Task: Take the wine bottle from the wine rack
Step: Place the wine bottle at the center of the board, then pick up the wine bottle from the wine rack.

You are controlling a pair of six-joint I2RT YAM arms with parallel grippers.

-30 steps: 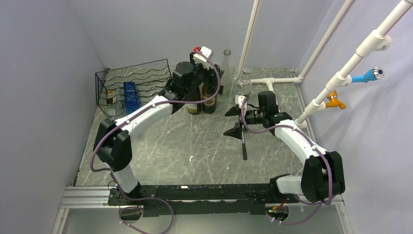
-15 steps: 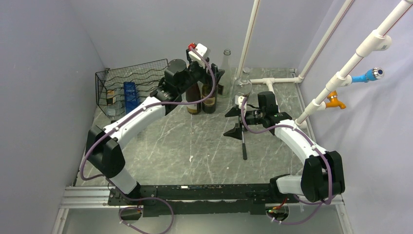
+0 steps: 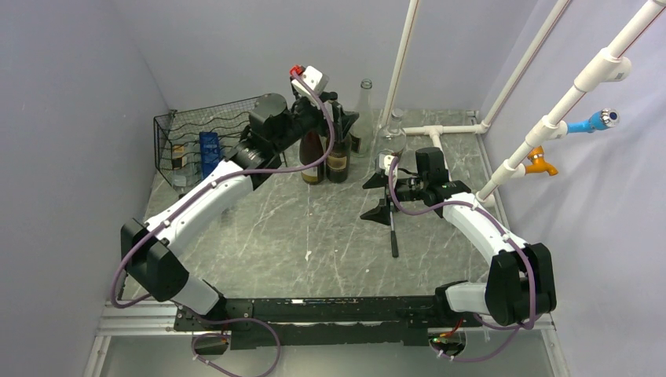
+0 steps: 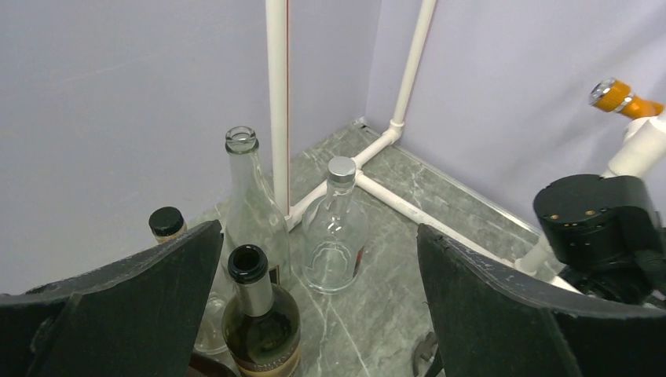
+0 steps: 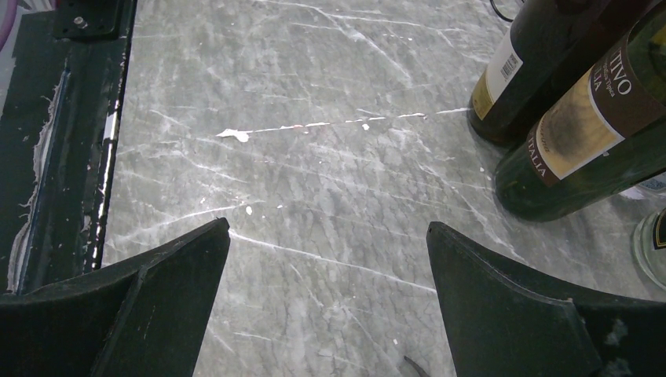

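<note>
The grey marbled counter (image 3: 314, 236) before me carries the black wire wine rack (image 3: 212, 129) in its far left corner. At the middle back, two dark wine bottles (image 3: 338, 163) stand upright. Just beside them are a tall clear bottle (image 4: 251, 204) and a round clear flask (image 4: 334, 236). White pipes (image 3: 440, 129) lie at the far right.

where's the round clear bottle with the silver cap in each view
top external: round clear bottle at the back, middle, by the white pipe.
left wrist: centre of the picture.
right wrist: not clearly in it.
shared landmark: dark wine bottles, just left of it from above.
</note>
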